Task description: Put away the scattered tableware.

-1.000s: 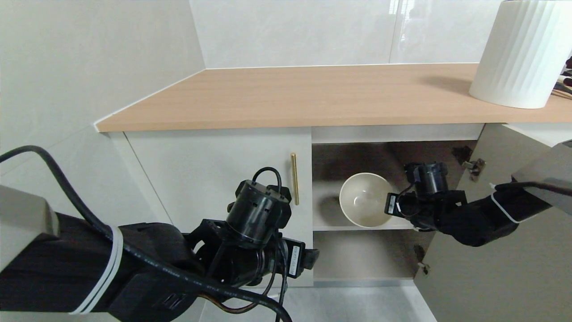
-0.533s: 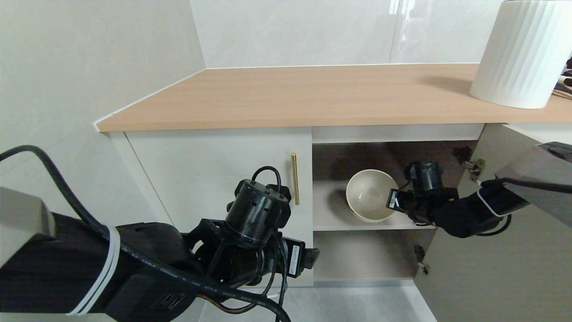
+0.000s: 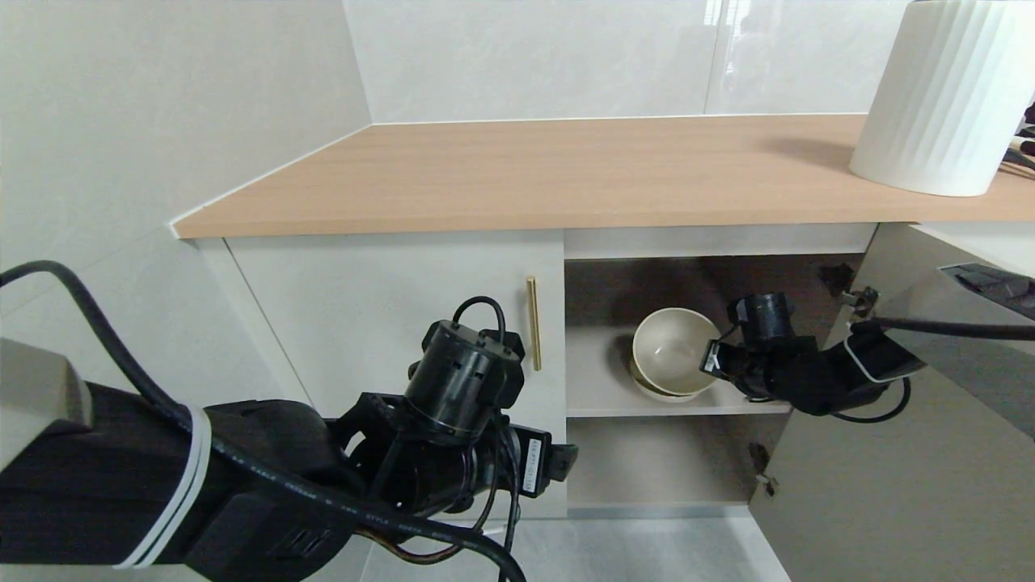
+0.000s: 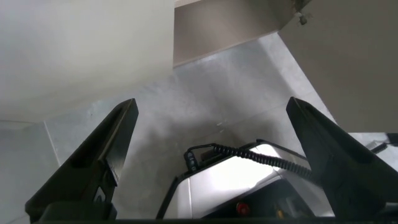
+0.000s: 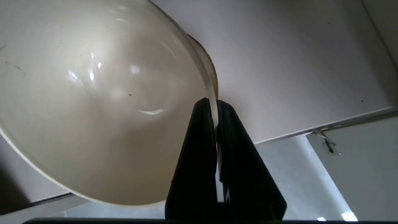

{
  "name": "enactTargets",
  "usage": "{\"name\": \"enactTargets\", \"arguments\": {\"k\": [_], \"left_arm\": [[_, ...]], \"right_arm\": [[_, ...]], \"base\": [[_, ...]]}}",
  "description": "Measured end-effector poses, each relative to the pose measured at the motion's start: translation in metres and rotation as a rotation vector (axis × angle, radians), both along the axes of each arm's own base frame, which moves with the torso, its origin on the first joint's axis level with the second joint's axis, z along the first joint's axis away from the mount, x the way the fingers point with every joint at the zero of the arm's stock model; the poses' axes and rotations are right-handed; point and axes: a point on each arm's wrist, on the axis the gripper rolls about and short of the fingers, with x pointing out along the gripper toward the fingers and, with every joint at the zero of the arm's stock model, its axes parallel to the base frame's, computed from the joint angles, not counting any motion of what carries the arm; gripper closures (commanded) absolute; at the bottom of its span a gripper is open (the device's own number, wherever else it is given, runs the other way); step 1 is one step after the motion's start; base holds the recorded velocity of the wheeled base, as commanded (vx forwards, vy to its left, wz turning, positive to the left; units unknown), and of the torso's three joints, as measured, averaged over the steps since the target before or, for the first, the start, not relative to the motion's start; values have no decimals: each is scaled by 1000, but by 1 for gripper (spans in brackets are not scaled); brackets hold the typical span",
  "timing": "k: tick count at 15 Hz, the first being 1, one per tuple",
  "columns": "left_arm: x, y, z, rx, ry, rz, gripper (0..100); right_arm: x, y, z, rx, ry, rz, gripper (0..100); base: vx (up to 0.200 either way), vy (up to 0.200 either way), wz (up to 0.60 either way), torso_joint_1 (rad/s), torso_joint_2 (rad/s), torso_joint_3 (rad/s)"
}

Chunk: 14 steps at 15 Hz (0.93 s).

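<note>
A cream bowl [image 3: 669, 349] sits tilted inside the open cabinet, over the upper shelf [image 3: 594, 380]. My right gripper [image 3: 711, 364] is shut on its right rim; the right wrist view has the bowl [image 5: 93, 93] up close, its rim pinched at the gripper [image 5: 214, 155]. Just under the bowl, the rim of a second, similar bowl [image 3: 647, 390] rests on the shelf. My left gripper [image 4: 211, 104] stands open with nothing between its fingers, facing the grey floor [image 4: 230, 81], low in front of the closed left door.
The cabinet's right door [image 3: 889, 485] stands swung open beside my right arm. The closed left door carries a brass handle [image 3: 532, 322]. On the wooden countertop [image 3: 566, 170] stands a white ribbed container [image 3: 942, 97] at the far right. A lower shelf compartment [image 3: 655, 465] lies below.
My right gripper has carried the bowl deeper into the cabinet, over the second bowl on the upper shelf. The left arm has barely moved.
</note>
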Motion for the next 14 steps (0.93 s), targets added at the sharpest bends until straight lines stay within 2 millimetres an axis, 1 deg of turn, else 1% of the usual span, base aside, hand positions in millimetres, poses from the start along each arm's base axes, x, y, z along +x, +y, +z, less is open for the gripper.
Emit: {"name": "enactTargets", "arguments": {"k": [5,14], "left_arm": [[0,0,1,-2,-1,2,0],[1,1,1,-3,-2,5,0]], "right_arm": [[5,2,-6,0,3,2,100],[8,4,-14,-6,24,4,100]], "base": [[0,0,0,0,0,0],[0,0,0,0,0,0]]}}
